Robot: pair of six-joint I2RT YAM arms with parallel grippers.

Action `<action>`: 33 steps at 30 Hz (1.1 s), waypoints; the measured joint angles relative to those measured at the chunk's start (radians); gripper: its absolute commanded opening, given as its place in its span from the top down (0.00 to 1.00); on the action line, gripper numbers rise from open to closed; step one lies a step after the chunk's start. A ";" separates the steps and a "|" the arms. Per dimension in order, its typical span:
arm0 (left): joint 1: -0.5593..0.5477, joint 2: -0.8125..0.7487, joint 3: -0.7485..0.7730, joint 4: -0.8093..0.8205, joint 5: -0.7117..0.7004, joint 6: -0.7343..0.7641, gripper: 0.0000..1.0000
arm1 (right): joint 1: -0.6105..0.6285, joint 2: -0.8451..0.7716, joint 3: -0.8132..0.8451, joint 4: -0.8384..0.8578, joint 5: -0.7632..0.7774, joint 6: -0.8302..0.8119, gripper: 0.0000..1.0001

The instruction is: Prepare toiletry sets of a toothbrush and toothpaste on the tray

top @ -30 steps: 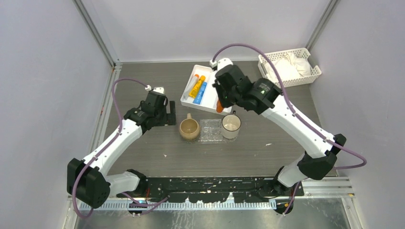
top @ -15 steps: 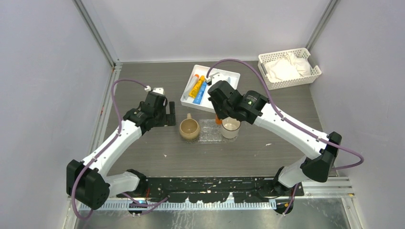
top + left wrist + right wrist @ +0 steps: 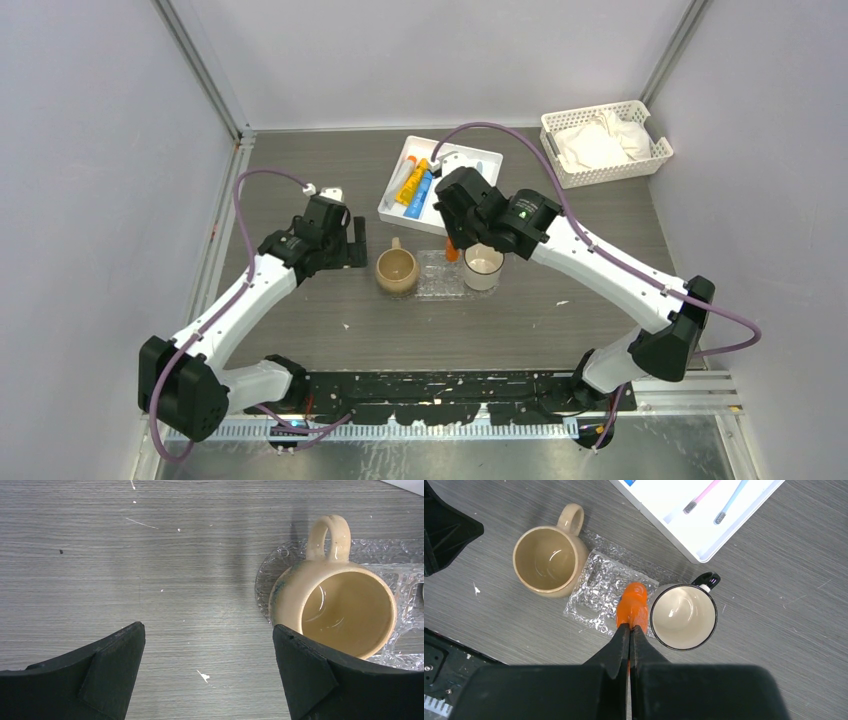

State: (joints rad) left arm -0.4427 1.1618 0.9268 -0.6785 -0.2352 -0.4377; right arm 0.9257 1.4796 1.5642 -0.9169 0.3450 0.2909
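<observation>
Over the tray (image 3: 594,590), the right jaws are pinched shut on the crimped tail of the orange toothpaste (image 3: 633,605). Its cap end points down and it hangs between the two mugs, just beside the white mug (image 3: 683,616). The tail grip likely lets it go down nose-first, onto the tray or into the mug; can't tell which, nor whether it touches the tray. The beige mug (image 3: 335,607) sits empty on the tray's other end.

Left jaws are wide, holding nothing, above bare bench (image 3: 330,300) beside the beige mug, probably out of the way on purpose.

A pink toothbrush (image 3: 698,499), blue toothbrush (image 3: 729,500), yellow-orange tube (image 3: 412,180) and blue tube (image 3: 423,193) lie in the white compartment tray (image 3: 704,530). No set looks complete.

The bench is grey wood-grain with white specks. Pale walls enclose it, and a white slotted basket (image 3: 600,108) holding cloth sits at the far right.
</observation>
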 measured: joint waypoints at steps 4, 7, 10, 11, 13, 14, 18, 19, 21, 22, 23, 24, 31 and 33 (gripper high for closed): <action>0.000 0.000 0.000 0.000 0.000 0.000 0.00 | 0.000 0.003 0.000 0.008 -0.011 0.000 0.99; 0.000 -0.001 0.000 0.000 0.000 0.000 0.00 | 0.000 0.007 0.000 0.019 -0.015 0.002 0.99; 0.000 -0.003 -0.001 0.000 -0.001 0.000 0.00 | 0.000 0.013 -0.005 0.030 -0.019 0.003 0.99; 0.000 -0.005 -0.001 0.000 -0.001 -0.001 0.00 | 0.000 0.014 -0.007 0.033 -0.020 0.003 0.99; 0.000 -0.009 -0.001 0.000 -0.001 -0.001 0.00 | 0.000 0.017 -0.012 0.035 -0.023 0.003 0.99; 0.000 -0.011 -0.001 0.000 -0.001 -0.001 0.00 | 0.000 0.018 -0.013 0.036 -0.023 0.003 0.99; 0.000 -0.017 -0.002 0.000 -0.002 -0.001 0.00 | 0.000 0.026 -0.027 0.049 -0.026 0.003 0.99; 0.000 -0.017 -0.003 0.000 -0.002 -0.001 0.00 | 0.000 0.028 -0.028 0.050 -0.026 0.003 0.99; 0.000 -0.017 -0.007 0.000 -0.005 -0.001 0.00 | 0.000 0.032 -0.037 0.056 -0.027 0.003 0.99; 0.000 -0.017 -0.010 0.000 -0.005 -0.001 0.00 | 0.000 0.033 -0.039 0.057 -0.027 0.003 0.99; 0.000 -0.017 -0.012 0.000 -0.006 -0.001 0.00 | 0.000 0.033 -0.044 0.058 -0.028 0.003 0.99; 0.000 -0.017 -0.014 0.000 -0.006 -0.001 0.00 | 0.000 0.034 -0.047 0.058 -0.029 0.003 0.99; 0.000 -0.017 -0.017 0.000 -0.008 -0.001 0.00 | 0.000 0.053 -0.066 0.079 -0.028 0.003 0.99; 0.000 -0.017 -0.017 0.000 -0.008 -0.001 0.00 | 0.000 0.060 -0.073 0.084 -0.028 0.003 0.99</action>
State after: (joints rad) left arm -0.4427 1.1450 0.9100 -0.6785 -0.2428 -0.4385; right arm 0.9257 1.5394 1.4914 -0.8330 0.3172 0.2939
